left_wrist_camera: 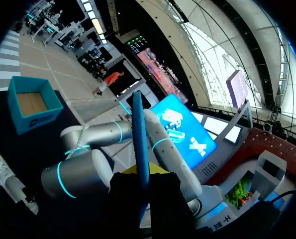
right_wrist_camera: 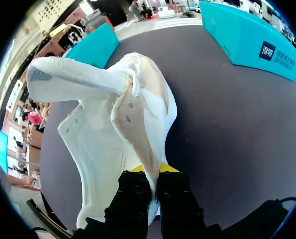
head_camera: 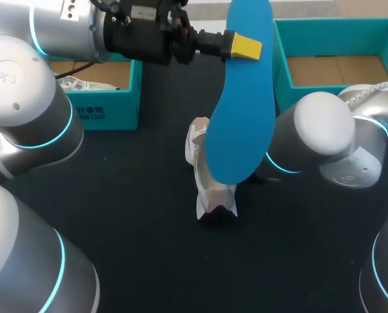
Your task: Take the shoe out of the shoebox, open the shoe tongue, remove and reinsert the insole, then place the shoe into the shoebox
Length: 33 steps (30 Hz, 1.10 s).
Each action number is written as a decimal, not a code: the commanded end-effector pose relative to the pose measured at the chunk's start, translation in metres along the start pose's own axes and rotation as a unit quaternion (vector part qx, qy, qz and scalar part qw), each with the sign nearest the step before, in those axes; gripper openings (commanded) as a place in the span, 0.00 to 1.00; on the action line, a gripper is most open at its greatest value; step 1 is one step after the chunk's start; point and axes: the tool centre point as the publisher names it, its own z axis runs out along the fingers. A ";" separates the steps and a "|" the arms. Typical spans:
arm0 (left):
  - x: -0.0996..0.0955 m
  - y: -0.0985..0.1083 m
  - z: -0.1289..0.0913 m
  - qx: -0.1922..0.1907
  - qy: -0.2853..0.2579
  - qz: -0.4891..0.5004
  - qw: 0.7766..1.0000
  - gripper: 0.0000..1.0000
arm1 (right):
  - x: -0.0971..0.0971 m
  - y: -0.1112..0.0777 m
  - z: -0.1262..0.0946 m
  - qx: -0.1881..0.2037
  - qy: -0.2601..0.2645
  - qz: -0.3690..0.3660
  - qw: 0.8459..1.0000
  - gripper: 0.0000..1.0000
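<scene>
My left arm (head_camera: 24, 98) fills the frame's left side. Its left fingers (head_camera: 247, 47) pinch the blue insole (head_camera: 239, 111) near its narrow end, high at upper centre. It looks thin, light and floppy, so an edge grip suits it. Beneath, mid-frame on the worktop (head_camera: 135, 215), stands the white shoe (head_camera: 210, 189) — soft-walled, with the right fingers (right_wrist_camera: 134, 191) clamped on its collar.

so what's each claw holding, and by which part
Left claw holds the flat blue insole by its edge near one end. Right claw pinches the white fabric shoe by the rim of its opening.
</scene>
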 end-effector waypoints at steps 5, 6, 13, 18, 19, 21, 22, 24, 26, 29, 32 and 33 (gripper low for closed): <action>0.000 0.001 0.000 0.000 0.000 0.000 1.000 0.00 | 0.000 -0.006 0.013 0.018 0.021 -0.008 1.000 0.00; 0.000 0.001 0.000 0.000 0.000 0.000 1.000 0.00 | 0.000 -0.007 0.014 0.021 0.019 -0.006 1.000 0.00; 0.000 0.001 0.000 0.000 0.000 0.000 1.000 0.00 | -0.002 -0.008 0.015 0.028 0.032 0.004 0.999 0.66; 0.000 0.001 0.000 0.000 0.000 0.000 1.000 0.00 | 0.004 -0.007 -0.008 0.026 0.039 0.015 0.999 1.00; 0.000 0.001 0.000 0.000 0.000 0.000 1.000 0.00 | 0.005 -0.007 -0.014 0.031 0.042 0.017 0.998 1.00; 0.000 0.001 0.000 0.000 0.000 0.000 1.000 0.00 | 0.006 -0.008 -0.028 0.031 0.046 0.023 0.998 1.00; 0.000 0.001 0.000 0.000 0.000 0.000 1.000 0.00 | 0.006 -0.008 -0.034 0.038 0.048 0.023 0.998 1.00; 0.000 0.001 0.000 0.000 0.000 0.000 1.000 0.00 | 0.005 -0.007 -0.047 0.035 0.055 0.028 0.997 1.00; 0.000 0.001 0.000 0.000 0.000 0.000 1.000 0.00 | 0.005 -0.005 -0.061 0.028 0.076 0.034 0.996 1.00; 0.000 0.001 0.000 0.000 0.000 0.000 1.000 0.00 | 0.005 -0.005 -0.066 0.037 0.077 0.030 0.996 1.00; 0.000 0.001 0.000 0.000 0.000 0.000 1.000 0.00 | 0.005 -0.005 -0.066 0.037 0.077 0.030 0.996 1.00; 0.000 0.001 0.000 0.000 0.000 0.000 1.000 0.00 | 0.005 -0.005 -0.066 0.037 0.077 0.030 0.996 1.00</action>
